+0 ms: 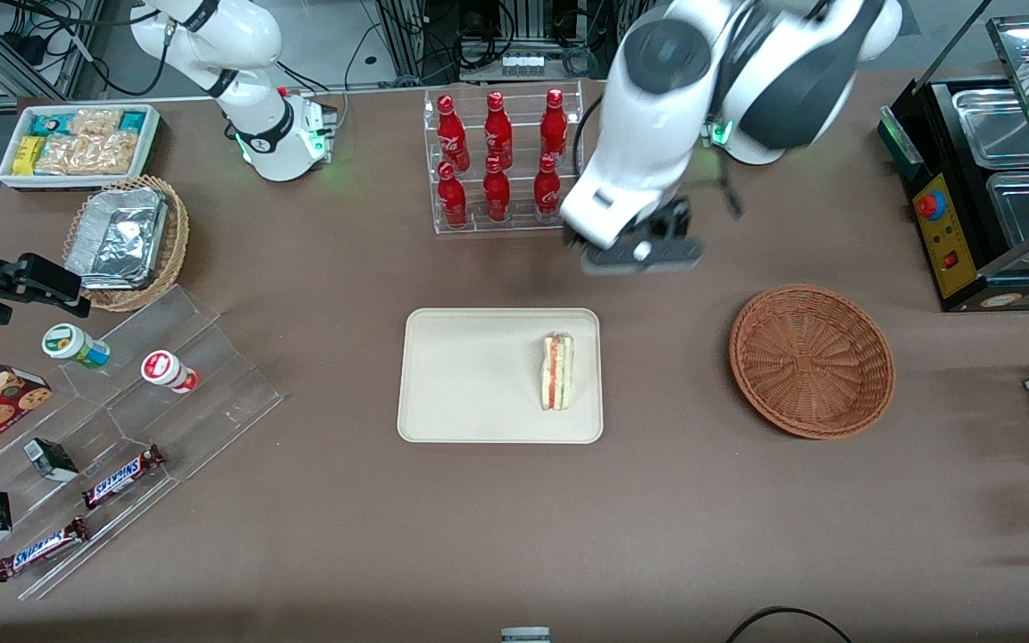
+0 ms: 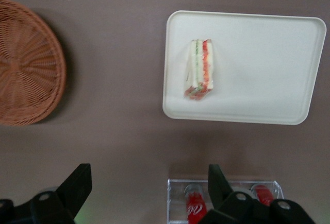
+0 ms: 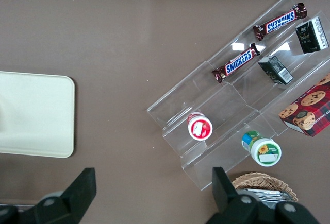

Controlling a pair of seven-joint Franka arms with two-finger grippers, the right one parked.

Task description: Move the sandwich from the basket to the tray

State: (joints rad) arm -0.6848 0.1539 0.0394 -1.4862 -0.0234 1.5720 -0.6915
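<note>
The sandwich (image 1: 557, 371), a white wedge with red and green layers, lies on the cream tray (image 1: 461, 375) near the tray's end toward the working arm; it also shows in the left wrist view (image 2: 200, 69) on the tray (image 2: 258, 64). The reddish-brown round basket (image 1: 811, 360) holds nothing and sits beside the tray toward the working arm's end; part of it shows in the left wrist view (image 2: 26, 69). My left gripper (image 1: 644, 254) hangs open and empty high above the table, farther from the front camera than the tray, beside the bottle rack; its black fingers (image 2: 77, 185) stand wide apart.
A clear rack of red cola bottles (image 1: 501, 161) stands just by the gripper. A black food warmer (image 1: 988, 179) is at the working arm's end. A tan basket with foil containers (image 1: 126, 241), a white snack bin (image 1: 77, 143) and clear shelves with snacks (image 1: 121, 429) lie toward the parked arm's end.
</note>
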